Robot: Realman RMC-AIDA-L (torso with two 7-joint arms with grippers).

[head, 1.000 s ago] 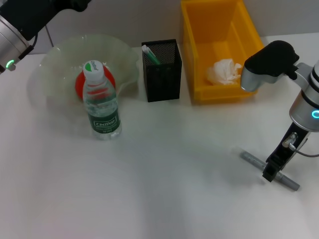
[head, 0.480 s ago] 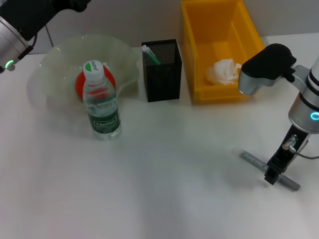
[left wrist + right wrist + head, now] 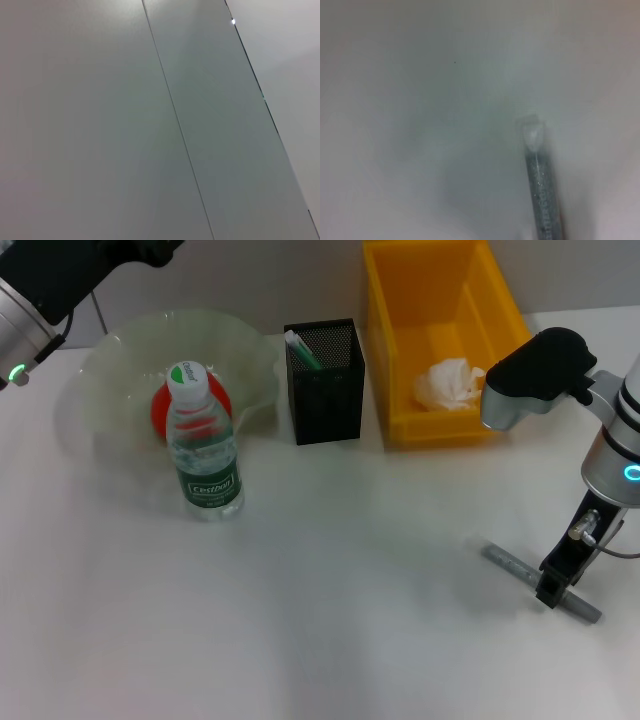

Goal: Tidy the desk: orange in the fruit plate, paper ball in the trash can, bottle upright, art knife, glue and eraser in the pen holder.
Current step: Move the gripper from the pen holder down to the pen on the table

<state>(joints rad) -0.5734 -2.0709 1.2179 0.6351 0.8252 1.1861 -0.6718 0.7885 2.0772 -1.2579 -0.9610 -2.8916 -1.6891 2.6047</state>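
The grey art knife point(image 3: 512, 563) lies flat on the white table at the right front, and it also shows in the right wrist view point(image 3: 540, 190). My right gripper point(image 3: 555, 583) is down over the middle of the knife. The water bottle point(image 3: 204, 445) stands upright in front of the translucent fruit plate point(image 3: 120, 365), where the orange point(image 3: 160, 408) rests half hidden behind the bottle. The paper ball point(image 3: 446, 383) lies in the yellow trash can point(image 3: 400, 330). A white and green glue stick point(image 3: 301, 349) leans in the black mesh pen holder point(image 3: 325, 390). The eraser is out of view.
My left arm point(image 3: 45, 285) is parked at the far left, above the plate, and its wrist view shows only grey wall panels. Bare white table lies between the bottle and the knife. The table's right edge is close to the right arm.
The right gripper has shifted slightly right and toward the front along the knife. The knife and everything else have stayed in place.
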